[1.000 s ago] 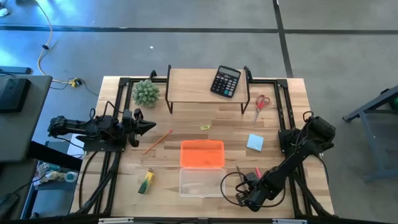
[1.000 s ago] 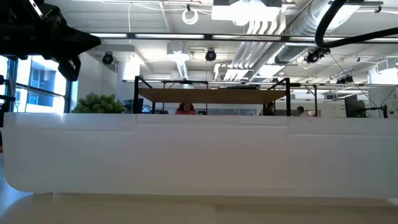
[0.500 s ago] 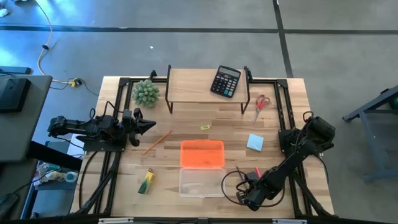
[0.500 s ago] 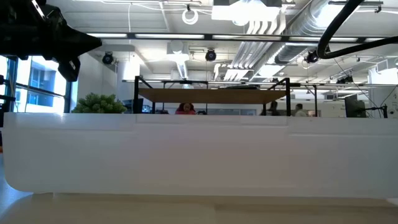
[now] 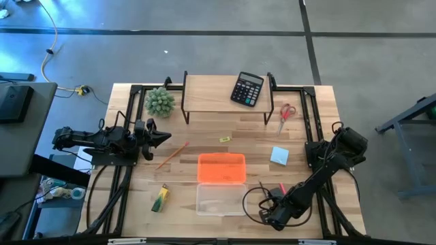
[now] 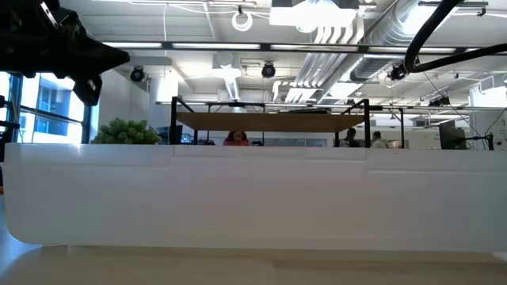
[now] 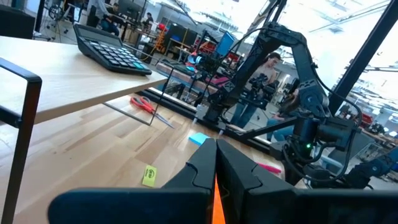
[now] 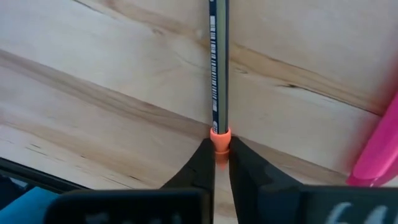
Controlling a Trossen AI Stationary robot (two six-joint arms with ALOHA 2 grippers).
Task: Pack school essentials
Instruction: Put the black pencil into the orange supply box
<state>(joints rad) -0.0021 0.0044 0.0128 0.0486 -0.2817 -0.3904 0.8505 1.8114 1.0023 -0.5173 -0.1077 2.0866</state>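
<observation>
**First pencil gripped, nothing packed yet**

Your right gripper (image 8: 216,163) pinches a dark pencil (image 8: 217,68) by its orange end, just right of the clear case (image 5: 219,199), beside the pink pen (image 8: 379,146). The case looks empty; scissors (image 5: 285,116), note pad (image 5: 279,156), marker (image 5: 159,198) wait. Your left gripper (image 5: 163,139) idles pressed together.
</observation>
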